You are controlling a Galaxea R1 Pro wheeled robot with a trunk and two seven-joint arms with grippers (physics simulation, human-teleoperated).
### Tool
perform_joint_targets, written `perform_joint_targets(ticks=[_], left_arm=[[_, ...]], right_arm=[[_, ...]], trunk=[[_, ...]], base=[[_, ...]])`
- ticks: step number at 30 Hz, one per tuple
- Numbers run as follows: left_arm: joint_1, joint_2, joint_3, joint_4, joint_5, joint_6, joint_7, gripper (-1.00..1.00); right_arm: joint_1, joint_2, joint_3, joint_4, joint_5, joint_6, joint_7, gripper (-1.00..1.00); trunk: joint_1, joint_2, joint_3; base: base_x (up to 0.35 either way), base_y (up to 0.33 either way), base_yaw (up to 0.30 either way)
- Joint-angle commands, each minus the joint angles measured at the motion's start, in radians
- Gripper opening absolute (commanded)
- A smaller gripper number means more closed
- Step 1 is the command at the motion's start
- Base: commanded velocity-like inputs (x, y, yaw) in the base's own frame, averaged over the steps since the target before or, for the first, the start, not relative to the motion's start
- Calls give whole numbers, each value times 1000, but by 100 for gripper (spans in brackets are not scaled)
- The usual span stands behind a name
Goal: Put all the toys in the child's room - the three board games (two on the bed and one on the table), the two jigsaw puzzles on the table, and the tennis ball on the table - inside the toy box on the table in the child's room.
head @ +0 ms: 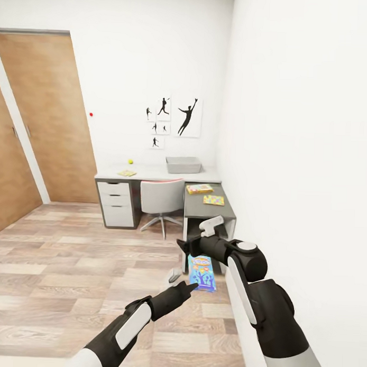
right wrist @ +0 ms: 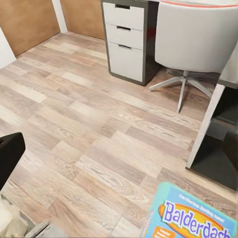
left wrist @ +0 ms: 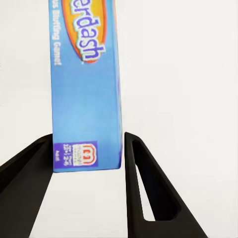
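A light blue "Balderdash" board game [head: 202, 272] hangs over the floor in front of me. My left gripper [head: 189, 287] is shut on its lower edge; in the left wrist view both black fingers [left wrist: 141, 183] press the box [left wrist: 87, 99]. My right gripper [head: 185, 246] sits just above the box, open, its fingers [right wrist: 10, 153] far apart and the box [right wrist: 193, 215] beside them. Ahead, the light grey table [head: 152, 173] carries the grey toy box [head: 183, 164], the tennis ball [head: 130, 161] and a flat jigsaw puzzle [head: 127, 173]. A boxed board game and a jigsaw puzzle [head: 199, 189] [head: 213, 200] lie on the lower dark section.
A grey swivel chair [head: 162, 196] is tucked under the table beside the drawers [head: 116, 203]. Wooden doors [head: 45, 120] stand at the left. A white wall [head: 301, 156] runs close along my right. Wood-plank floor [head: 69, 264] lies between me and the table.
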Motion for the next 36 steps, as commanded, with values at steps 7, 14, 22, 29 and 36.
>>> perform_joint_targets(ticks=[7, 14, 22, 29, 36], left_arm=[[-1, 0, -1, 0, 12, 7, 1, -100], [-1, 0, 0, 0, 11, 7, 1, -100], [-1, 0, 0, 0, 11, 7, 1, -100], [-1, 0, 0, 0, 11, 7, 1, -100], [-1, 0, 0, 0, 12, 7, 1, -100]], right_arm=[[-1, 0, 0, -1, 3, 5, 3, 100], [-1, 0, -1, -1, 3, 5, 3, 100], [-1, 0, -2, -1, 3, 5, 3, 100], [-1, 0, -2, -1, 3, 5, 3, 100], [-1, 0, -2, -1, 3, 5, 3, 100]], trunk=[[1, -1, -1], [1, -1, -1], [1, -1, -1], [1, -1, -1], [1, -1, -1]], base=[[343, 0, 0], [343, 0, 0], [343, 0, 0], [343, 0, 0], [343, 0, 0]])
